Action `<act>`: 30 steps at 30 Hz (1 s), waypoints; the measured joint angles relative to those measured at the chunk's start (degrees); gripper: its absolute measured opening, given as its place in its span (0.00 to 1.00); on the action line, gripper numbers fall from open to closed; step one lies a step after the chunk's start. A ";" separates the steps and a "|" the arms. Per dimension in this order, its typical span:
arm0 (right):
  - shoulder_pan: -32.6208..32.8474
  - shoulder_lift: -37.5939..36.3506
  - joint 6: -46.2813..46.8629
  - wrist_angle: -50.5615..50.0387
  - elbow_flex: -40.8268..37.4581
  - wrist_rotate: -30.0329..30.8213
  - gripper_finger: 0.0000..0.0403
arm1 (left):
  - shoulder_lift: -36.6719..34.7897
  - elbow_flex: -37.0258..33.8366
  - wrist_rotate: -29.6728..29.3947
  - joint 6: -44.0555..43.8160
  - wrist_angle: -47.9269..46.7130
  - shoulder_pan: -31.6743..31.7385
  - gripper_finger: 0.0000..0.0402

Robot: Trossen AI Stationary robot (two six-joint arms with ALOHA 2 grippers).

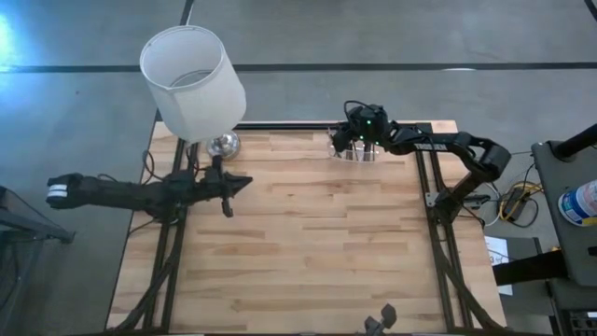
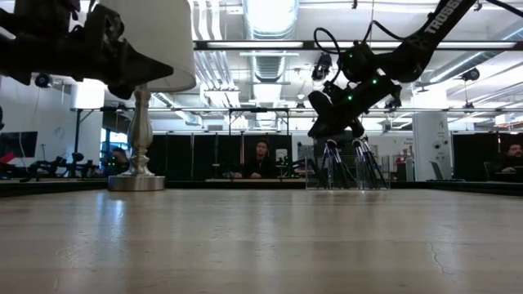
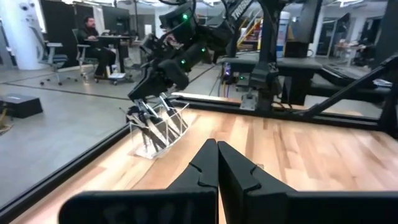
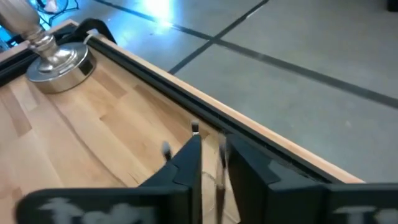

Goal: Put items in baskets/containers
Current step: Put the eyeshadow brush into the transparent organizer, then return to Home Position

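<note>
A small clear holder (image 1: 353, 151) (image 2: 347, 173) stands at the table's far edge, with several thin dark sticks (image 2: 330, 160) (image 3: 147, 119) leaning upright inside it. My right gripper (image 1: 355, 140) (image 2: 333, 124) hangs just above the holder, slanting down, its fingers a little apart (image 4: 211, 142). One thin stick (image 4: 222, 158) shows in the gap between them. My left gripper (image 1: 239, 183) (image 3: 217, 163) is shut on nothing, level above the table's left half, pointing toward the holder. My right gripper comes at the holder from above, slanting down, and one thin stick (image 4: 221, 152) stands in the gap between its fingers. Whether either finger touches that stick I cannot tell.
A lamp with a big white shade (image 1: 191, 79) stands on a round silver base (image 1: 222, 143) (image 4: 59, 62) at the far left of the table. Black rails run along the table's sides. People sit at desks in the room beyond.
</note>
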 joint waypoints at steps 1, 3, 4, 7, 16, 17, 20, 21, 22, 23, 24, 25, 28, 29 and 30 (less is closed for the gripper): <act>0.05 -0.20 0.01 -0.22 0.00 0.01 0.19 | -1.35 0.00 0.82 -0.22 -1.37 0.52 0.00; 0.16 -0.46 0.09 -0.50 0.00 0.02 0.24 | -4.08 0.00 2.09 -0.37 -3.74 1.51 0.00; 0.22 -0.57 0.23 -0.72 -0.02 0.02 0.26 | -5.43 -0.02 2.37 -0.40 -5.11 1.94 0.00; 0.28 -1.50 -0.15 -0.76 -0.02 0.00 0.31 | -9.17 -0.10 2.38 -0.74 -9.01 2.71 0.00; 3.62 -12.82 -9.31 0.79 -5.68 -0.04 0.10 | -20.62 -0.58 2.38 -0.82 -17.07 3.08 0.00; 4.55 -14.70 -10.19 2.57 -7.72 -0.20 0.06 | -21.86 -0.91 2.36 -0.82 -17.62 3.25 0.00; 7.63 -20.90 -11.50 9.08 -14.46 -1.35 0.03 | -25.60 -2.14 1.63 -0.69 -20.10 4.16 0.00; 8.66 -22.98 -11.48 11.61 -17.04 -1.68 0.03 | -26.93 -2.75 1.22 -0.86 -20.75 4.64 0.00; 9.66 -24.84 -11.43 14.14 -19.67 -1.78 0.02 | -28.26 -3.39 0.87 -1.18 -20.85 5.06 0.00; 10.56 -26.71 -11.41 16.53 -22.33 -1.78 0.02 | -29.38 -4.16 0.94 -1.32 -20.68 5.46 0.00; 11.55 -28.45 -11.60 18.81 -24.94 -1.79 0.02 | -30.62 -5.34 0.96 -1.55 -21.05 5.84 0.00; 12.54 -30.16 -12.42 20.80 -27.30 -1.77 0.02 | -31.86 -6.45 0.98 -2.03 -21.78 6.20 0.00; 15.23 -35.76 -15.71 24.55 -33.80 -2.03 0.02 | -35.51 -7.65 1.00 -3.47 -22.84 7.16 0.00; 15.98 -37.82 -16.52 24.79 -35.66 -2.15 0.02 | -35.79 -7.53 0.96 -3.68 -24.38 7.33 0.00; 16.54 -39.92 -16.79 25.06 -37.51 -2.15 0.02 | -35.78 -7.51 1.03 -3.79 -25.83 7.45 0.00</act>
